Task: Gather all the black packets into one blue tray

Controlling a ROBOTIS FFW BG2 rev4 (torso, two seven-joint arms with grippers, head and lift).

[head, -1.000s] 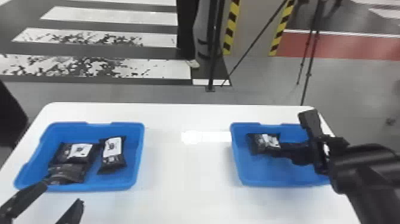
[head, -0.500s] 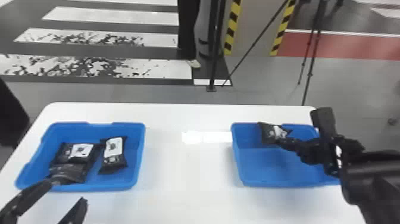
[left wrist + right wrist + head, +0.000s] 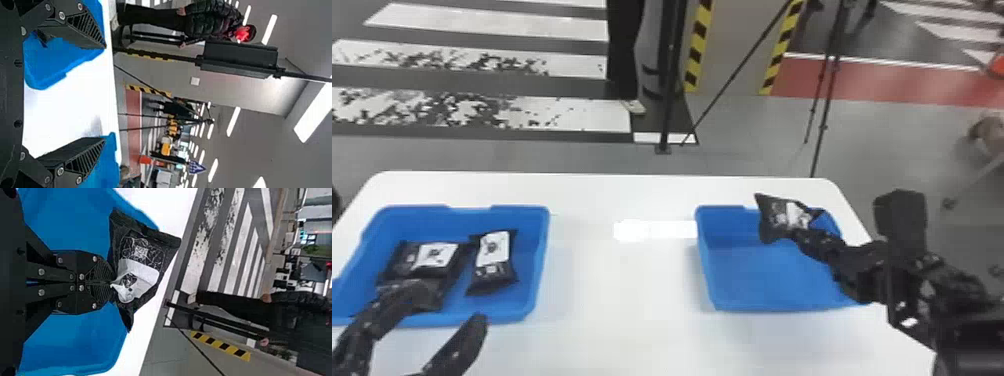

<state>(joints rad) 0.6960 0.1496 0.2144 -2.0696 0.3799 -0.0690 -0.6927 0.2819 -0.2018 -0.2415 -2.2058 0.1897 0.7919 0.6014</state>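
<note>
My right gripper (image 3: 799, 236) holds a black packet (image 3: 780, 216) above the back of the right blue tray (image 3: 739, 301). In the right wrist view the right gripper (image 3: 112, 282) is closed on the edge of that packet (image 3: 147, 258), pinching its white label. The left blue tray (image 3: 544, 260) contains black packets: one with a label (image 3: 422, 260) at the left, another (image 3: 493, 262) beside it at the right, and a darker one (image 3: 429, 295) nearer the front, partly covered by a finger. My left gripper (image 3: 449, 305) stands open at that tray's front edge; the left wrist view shows the gripper (image 3: 105, 92) with its fingers wide apart.
Both trays rest on a white table (image 3: 627, 300), with a wide stretch of tabletop between them. Beyond its back edge stand a black pole (image 3: 672, 75) and a thin tripod (image 3: 824, 110) on the floor.
The right gripper has lifted the packet from inside the right tray, up and toward the back. The left gripper has shifted slightly to the right.
</note>
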